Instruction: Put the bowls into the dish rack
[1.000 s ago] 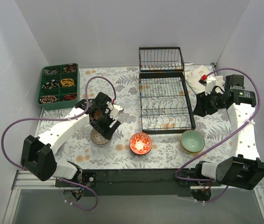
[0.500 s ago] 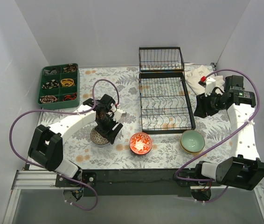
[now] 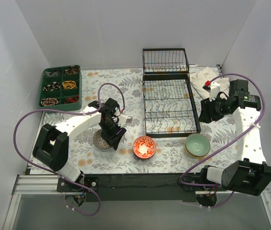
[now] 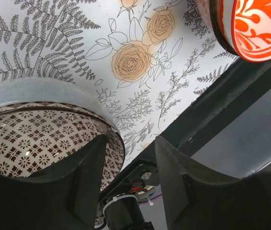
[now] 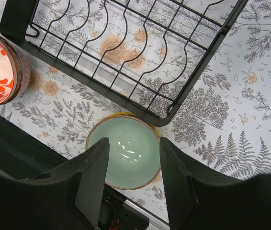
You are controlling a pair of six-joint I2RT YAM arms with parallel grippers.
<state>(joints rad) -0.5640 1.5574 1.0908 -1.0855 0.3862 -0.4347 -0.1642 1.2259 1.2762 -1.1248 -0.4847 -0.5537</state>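
**Three bowls along the near edge, both pincers apart**

Closest to the arms, three bowls sit on the flowery desk (image 3: 130,86). The brown lattice bowl (image 3: 99,140) is at 7 o'clock, the red-orange bowl (image 3: 144,147) at 6 and the pale green bowl (image 3: 197,145) at 5, all outside the rack. The left pincer (image 4: 130,143) is down at the lattice bowl's 3 o'clock side, fingers apart and straddling the rim. The right pincer (image 5: 133,143), fingers apart too, hangs at 12 o'clock of the green bowl. The black dish rack (image 3: 169,100) stands just behind, toward 1 o'clock. A green tray (image 3: 62,88) sits way back at 10.

Three upright bowls (image 3: 144,146) before black rack (image 3: 173,134)
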